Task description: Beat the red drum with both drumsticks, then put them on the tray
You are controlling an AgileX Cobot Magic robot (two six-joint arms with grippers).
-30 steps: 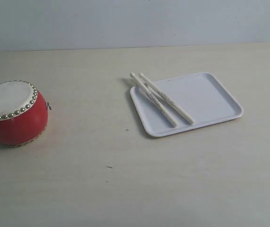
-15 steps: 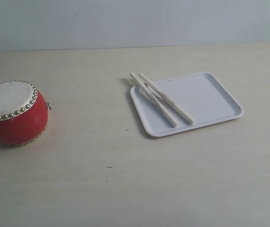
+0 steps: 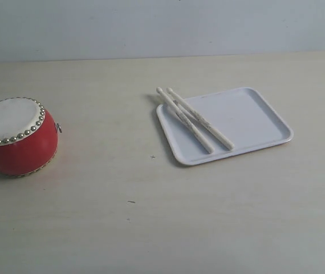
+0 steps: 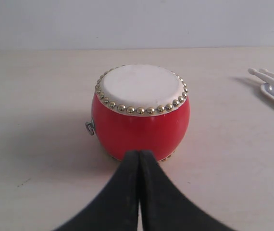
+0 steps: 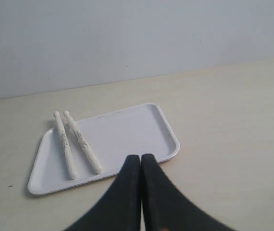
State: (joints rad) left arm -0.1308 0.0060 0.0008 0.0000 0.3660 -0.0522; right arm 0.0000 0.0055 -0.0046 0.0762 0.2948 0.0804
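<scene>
At the left of the worktop (image 3: 151, 217) the red drum (image 3: 17, 137) stands upright on its base, its off-white skin facing up inside a ring of brass studs and a small metal ring on its side. It is well apart from everything else on the surface.

In the left wrist view the left fingers (image 4: 120, 192) are pressed together, tip against tip, with nothing between them. The drum (image 4: 141, 115) lies straight ahead of those tips and centred on them, and its lower red wall shows just past where the two tips meet. The fingers are not clamped on it.

Further right, past a bare stretch of worktop, the white tray (image 3: 248, 117) lies flat. The drumsticks (image 3: 185, 121) rest side by side along the tray's left part, nearly parallel and close to each other. Their butt ends lie inside the near rim, and their small rounded tips reach out over the far left corner.

In the right wrist view the right fingers (image 5: 122, 192) are likewise closed on each other and empty. The tray (image 5: 127, 134) lies ahead of them, its near rim just beyond the tips. The drumsticks (image 5: 64, 144) lie off to one side of the fingers' line rather than between them, clear of any contact.
</scene>
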